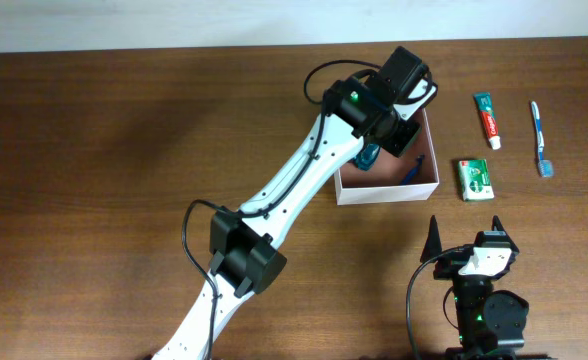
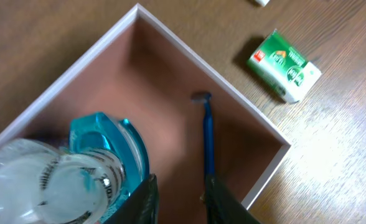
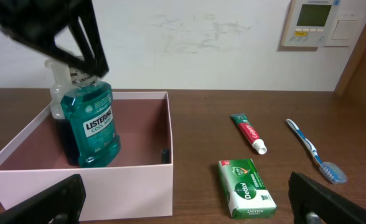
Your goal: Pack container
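The container (image 1: pixel 389 194), a square shallow white-walled box with a pinkish-brown inside, sits right of centre; it also shows in the left wrist view (image 2: pixel 189 47) and the right wrist view (image 3: pixel 96 186). A teal mouthwash bottle (image 3: pixel 93 127) stands upright in its left part (image 2: pixel 93 165). A blue razor (image 2: pixel 206 137) lies inside on the right. My left gripper (image 2: pixel 180 185) hovers over the box (image 1: pixel 382 140), slightly open, with nothing between its fingers; the bottle is just left of them. My right gripper (image 3: pixel 186 202) is open and empty near the front edge (image 1: pixel 464 232).
A green soap box (image 1: pixel 475 179) lies right of the container (image 3: pixel 246 188). A toothpaste tube (image 1: pixel 488 118) and a blue toothbrush (image 1: pixel 540 138) lie further right and back. The left arm stretches diagonally across the table.
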Robot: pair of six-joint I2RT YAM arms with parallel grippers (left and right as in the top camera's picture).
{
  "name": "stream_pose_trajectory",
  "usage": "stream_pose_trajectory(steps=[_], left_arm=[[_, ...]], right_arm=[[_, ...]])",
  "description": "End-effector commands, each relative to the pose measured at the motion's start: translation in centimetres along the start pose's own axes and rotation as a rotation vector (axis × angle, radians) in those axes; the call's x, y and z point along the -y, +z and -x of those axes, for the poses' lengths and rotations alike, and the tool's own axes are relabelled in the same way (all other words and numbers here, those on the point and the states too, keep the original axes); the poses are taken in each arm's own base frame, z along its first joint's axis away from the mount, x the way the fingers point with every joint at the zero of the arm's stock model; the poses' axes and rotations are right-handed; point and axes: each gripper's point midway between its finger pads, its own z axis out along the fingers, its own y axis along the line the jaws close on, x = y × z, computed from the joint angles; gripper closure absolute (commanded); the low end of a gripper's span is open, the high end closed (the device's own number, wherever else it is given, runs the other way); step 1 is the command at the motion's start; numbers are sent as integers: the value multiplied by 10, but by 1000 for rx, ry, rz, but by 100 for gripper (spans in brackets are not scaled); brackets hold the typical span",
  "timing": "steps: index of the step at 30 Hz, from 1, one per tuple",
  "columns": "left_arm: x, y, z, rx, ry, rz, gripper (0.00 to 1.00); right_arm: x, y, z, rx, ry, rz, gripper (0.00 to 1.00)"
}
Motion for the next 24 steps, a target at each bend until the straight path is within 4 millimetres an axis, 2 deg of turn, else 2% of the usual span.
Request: stream_pose_trajectory(steps=[1,3,6,7,11,12,14,15,19,22,24], left_arm=[[10,-51,35,136,33,-11,73],[11,-75,47,189,37,-8,68],[5,-110,60,260,32,7,48],[0,-121,63,279,27,16,45],[-32,-168,68,342,-12,108,37],[-41,-178,68,352,-24,134,33],[-63,-198,66,369,-54,197,8],[-75,-207,64,373,-72,230,1],[-134,-234,40,345,-237,408,1],[-178,-244,6,272,-387,512,1],[-200,-249,-16,224,-472,540,1]], right_arm=[[1,0,-2,-4,0,-12,1],[1,0,-2,-4,0,-12,1],[1,0,-2,-4,0,-12,1],[1,0,-2,-4,0,-12,1],[1,0,-2,-4,0,-12,1],[1,0,-2,-4,0,-12,1],[1,0,-2,-4,0,-12,1],[1,0,-2,-4,0,-11,1],[1,0,-2,-4,0,-12,1],[1,0,-2,-4,0,-12,1],[1,0,-2,-4,0,-12,1]])
